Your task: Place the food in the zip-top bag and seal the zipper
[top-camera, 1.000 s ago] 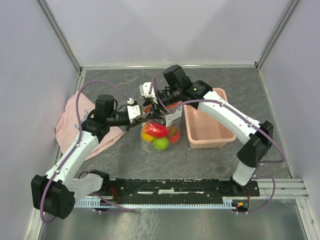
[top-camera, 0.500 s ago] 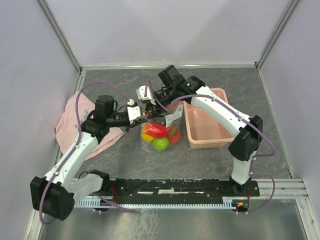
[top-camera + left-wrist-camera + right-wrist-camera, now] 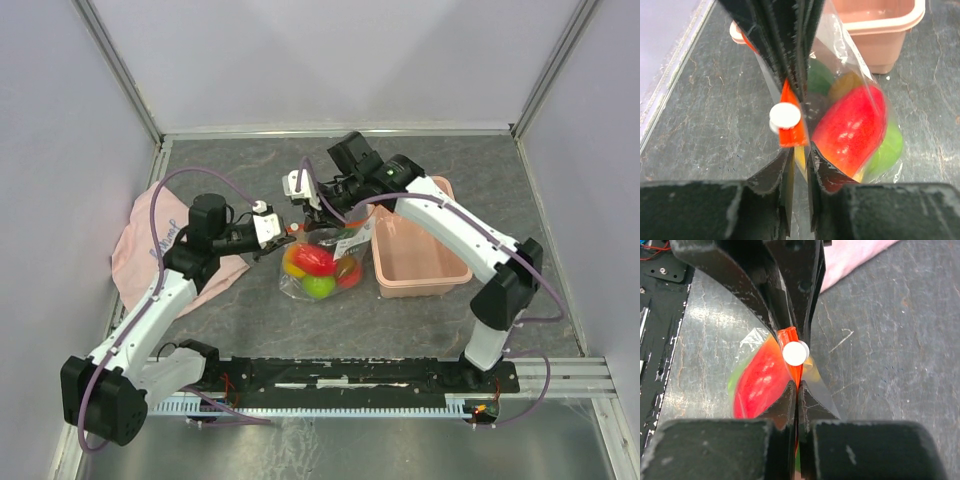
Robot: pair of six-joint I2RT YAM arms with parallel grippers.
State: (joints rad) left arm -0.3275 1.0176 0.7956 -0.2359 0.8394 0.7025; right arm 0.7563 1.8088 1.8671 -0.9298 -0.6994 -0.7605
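Observation:
The zip-top bag [image 3: 322, 265] stands on the table with the food inside: a red piece [image 3: 312, 259], a green one [image 3: 319, 286] and others behind. In the left wrist view the red food [image 3: 852, 127] presses against the clear plastic. The zipper [image 3: 789, 336], a red-orange strip with a white end piece [image 3: 795, 353], runs between my right gripper's [image 3: 799, 385] fingers, which are shut on it. My left gripper [image 3: 801, 150] faces it from the other side. Its jaws stand a narrow gap apart around the bag's edge, just short of the zipper's end [image 3: 791, 131].
A pink plastic bin [image 3: 421, 285] sits right of the bag, close to the right arm. A pink cloth [image 3: 135, 245] lies at the left under the left arm. Grey walls enclose the table on three sides.
My right gripper has closed onto the zipper after shifting left and back. My left gripper's jaws have eased slightly apart. The bag has barely moved.

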